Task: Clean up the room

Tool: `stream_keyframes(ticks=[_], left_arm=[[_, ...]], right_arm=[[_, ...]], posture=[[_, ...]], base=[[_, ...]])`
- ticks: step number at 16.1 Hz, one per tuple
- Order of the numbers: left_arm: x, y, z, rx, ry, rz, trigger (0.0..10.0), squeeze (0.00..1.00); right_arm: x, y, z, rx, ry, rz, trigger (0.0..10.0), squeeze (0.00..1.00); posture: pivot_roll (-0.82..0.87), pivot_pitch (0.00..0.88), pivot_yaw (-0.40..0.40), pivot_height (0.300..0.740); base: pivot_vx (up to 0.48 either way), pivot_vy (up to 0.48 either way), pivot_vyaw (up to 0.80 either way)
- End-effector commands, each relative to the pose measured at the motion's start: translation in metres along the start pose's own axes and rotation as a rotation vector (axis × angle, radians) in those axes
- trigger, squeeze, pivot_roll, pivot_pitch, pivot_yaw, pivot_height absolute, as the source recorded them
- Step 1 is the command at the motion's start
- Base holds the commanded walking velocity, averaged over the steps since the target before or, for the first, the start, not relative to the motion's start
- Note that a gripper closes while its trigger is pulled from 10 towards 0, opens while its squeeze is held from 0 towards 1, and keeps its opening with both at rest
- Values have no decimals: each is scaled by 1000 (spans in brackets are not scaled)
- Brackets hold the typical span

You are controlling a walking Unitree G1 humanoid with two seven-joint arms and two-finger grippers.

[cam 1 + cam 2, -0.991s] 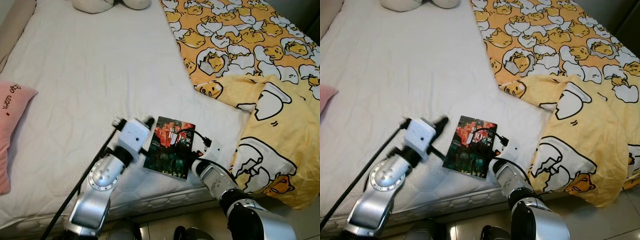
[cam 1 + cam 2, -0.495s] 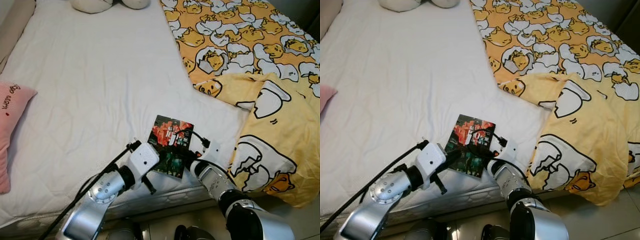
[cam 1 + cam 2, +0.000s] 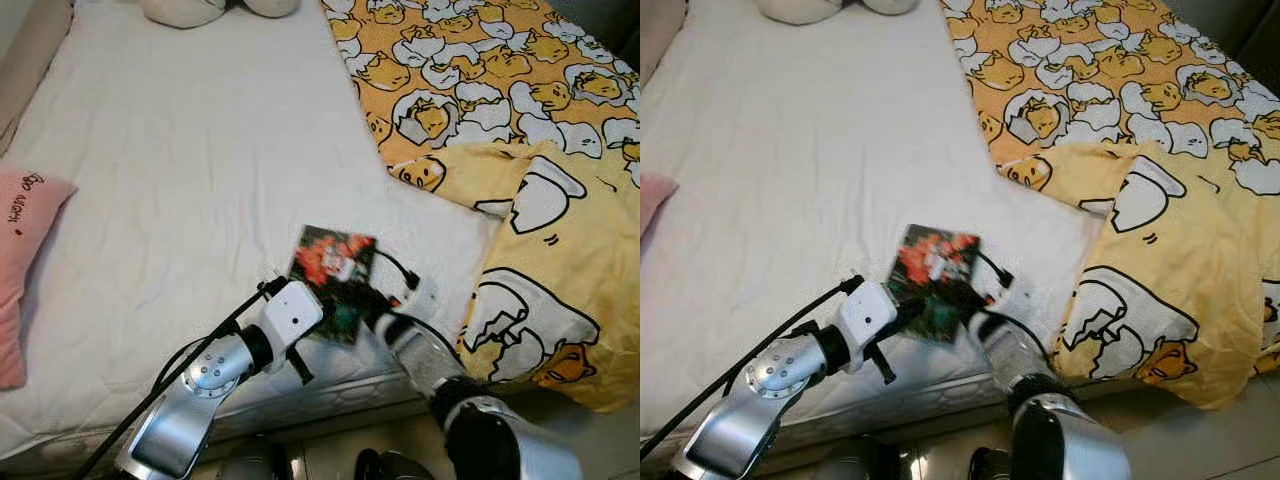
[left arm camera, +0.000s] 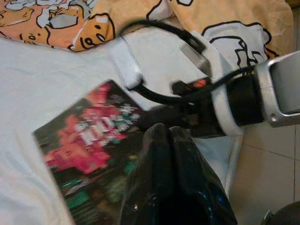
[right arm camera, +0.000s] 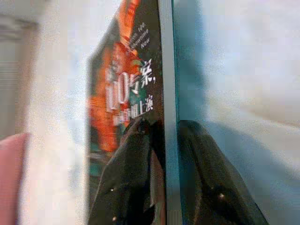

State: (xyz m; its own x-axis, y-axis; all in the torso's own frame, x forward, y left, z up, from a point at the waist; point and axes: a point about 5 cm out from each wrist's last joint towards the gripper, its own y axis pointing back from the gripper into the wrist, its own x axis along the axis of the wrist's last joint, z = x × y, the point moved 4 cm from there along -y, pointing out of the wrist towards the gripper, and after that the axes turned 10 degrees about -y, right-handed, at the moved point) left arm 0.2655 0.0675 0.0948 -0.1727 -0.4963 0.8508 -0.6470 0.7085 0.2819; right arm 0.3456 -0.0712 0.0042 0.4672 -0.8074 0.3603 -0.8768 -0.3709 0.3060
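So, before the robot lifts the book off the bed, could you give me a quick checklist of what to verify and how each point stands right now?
1. Right gripper closed on the book: ok; the right wrist view shows one black finger on each side of its edge.
2. Book coming off the white mattress: ok; it stands tilted, its far edge raised.
3. Left gripper out of the way: not ok; its shut fingers rest on the book's near edge.
4. Grip depth: cannot tell; the picture is blurred.
5. Yellow duvet apart from the book: ok; it lies to the right.
6. Pink pillow out of the path: ok; it sits far left.
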Motion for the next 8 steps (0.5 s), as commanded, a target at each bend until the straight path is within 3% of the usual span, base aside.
stream_keyframes(ticks=[1, 3, 8], left_arm=[[-1, -2, 2, -18, 3, -1, 10000, 0], [-2, -2, 0, -17, -3, -2, 10000, 0], [-4, -4, -5, -12, -10, -2, 10000, 0]], right_arm=[[8, -5, -17, 75, 5, 34, 0, 0], [23, -10, -43, 175, 18, 99, 0, 0], [36, -15, -73, 261, 73, 146, 0, 0]], posture=[[212, 97, 14, 740], [209, 85, 17, 740], [196, 55, 20, 740]], base=[[0, 0, 0], [0, 0, 0], [0, 0, 0]])
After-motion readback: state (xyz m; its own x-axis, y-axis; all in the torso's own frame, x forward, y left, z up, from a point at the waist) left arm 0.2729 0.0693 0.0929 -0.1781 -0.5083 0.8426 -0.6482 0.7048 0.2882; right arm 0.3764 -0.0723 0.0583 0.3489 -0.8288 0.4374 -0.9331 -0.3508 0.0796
